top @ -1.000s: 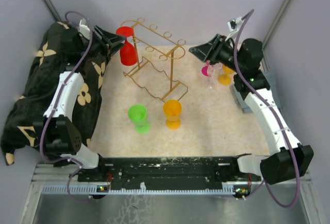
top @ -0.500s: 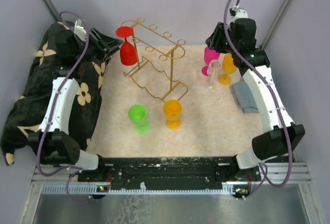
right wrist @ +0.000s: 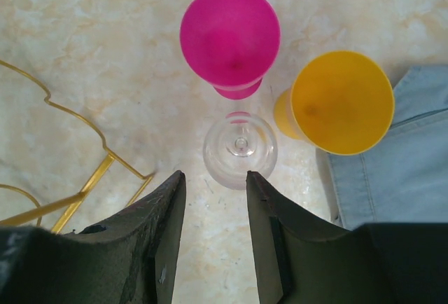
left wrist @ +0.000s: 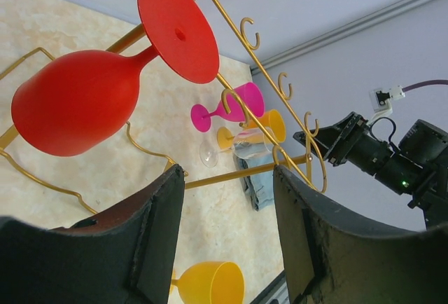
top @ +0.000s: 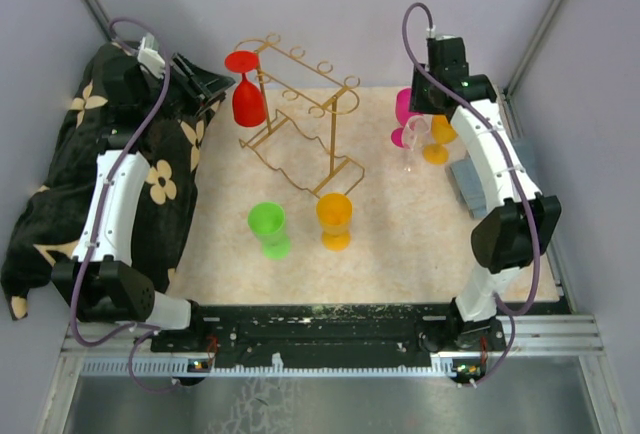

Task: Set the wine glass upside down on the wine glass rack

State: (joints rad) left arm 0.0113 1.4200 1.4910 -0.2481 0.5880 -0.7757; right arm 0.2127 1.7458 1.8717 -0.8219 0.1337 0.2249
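my left pincer [left wrist: 227, 174] and right pincer [right wrist: 213, 178] both gape, empty; the clear glass [right wrist: 240, 150] looks faint overhead, the rack [left wrist: 130, 37] not cropped.

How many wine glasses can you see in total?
6: red plastic glass hanging on the gold wire rack; green glass and orange glass in front of it; magenta glass, clear glass and yellow glass clustered at right.
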